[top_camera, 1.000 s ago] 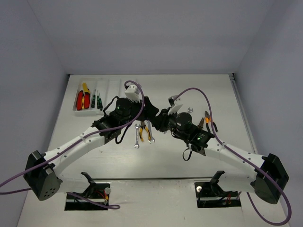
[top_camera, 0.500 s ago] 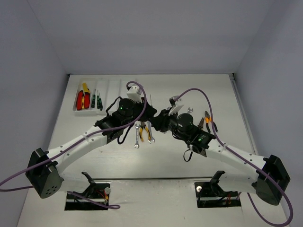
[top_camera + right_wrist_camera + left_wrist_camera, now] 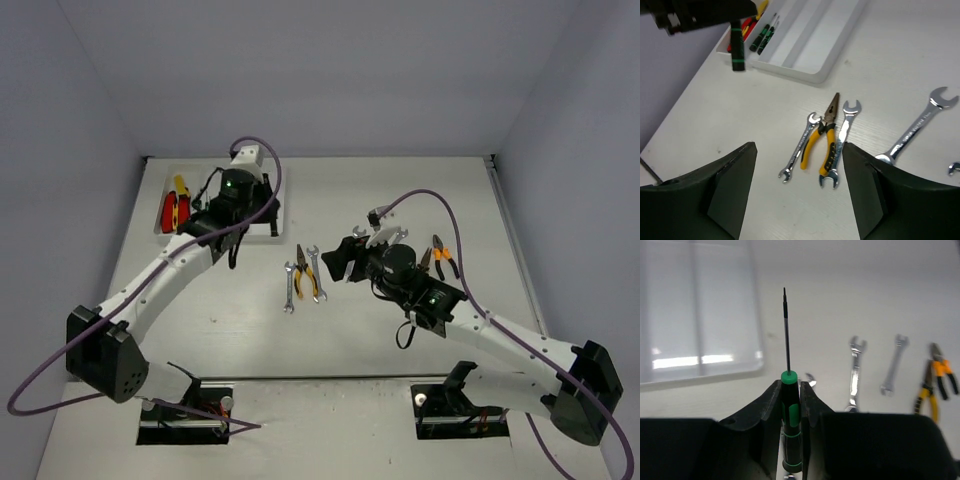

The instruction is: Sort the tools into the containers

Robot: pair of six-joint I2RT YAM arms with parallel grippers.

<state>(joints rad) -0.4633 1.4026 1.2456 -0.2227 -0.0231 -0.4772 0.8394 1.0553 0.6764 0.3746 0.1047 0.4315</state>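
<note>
The green-and-black-handled screwdriver (image 3: 789, 412) is clamped in the left tool (image 3: 790, 388), which has been carried from mid-counter (image 3: 400, 190) to the edge of the shallow white plastic tray (image 3: 725, 315). The right tool (image 3: 797, 180) has been opened, its fingers apart, nothing held.

Pliers (image 3: 819, 145) between wrenches (image 3: 799, 147), tray (image 3: 812, 76) behind

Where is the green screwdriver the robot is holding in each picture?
Top external: cannot make it out; the left arm over the white tray hides it.
Left wrist: bottom middle, green screwdriver clamped between the left fingers, tip up.
Right wrist: top left, handle hanging below those fingers.
Shared landmark: the white tray.
</note>
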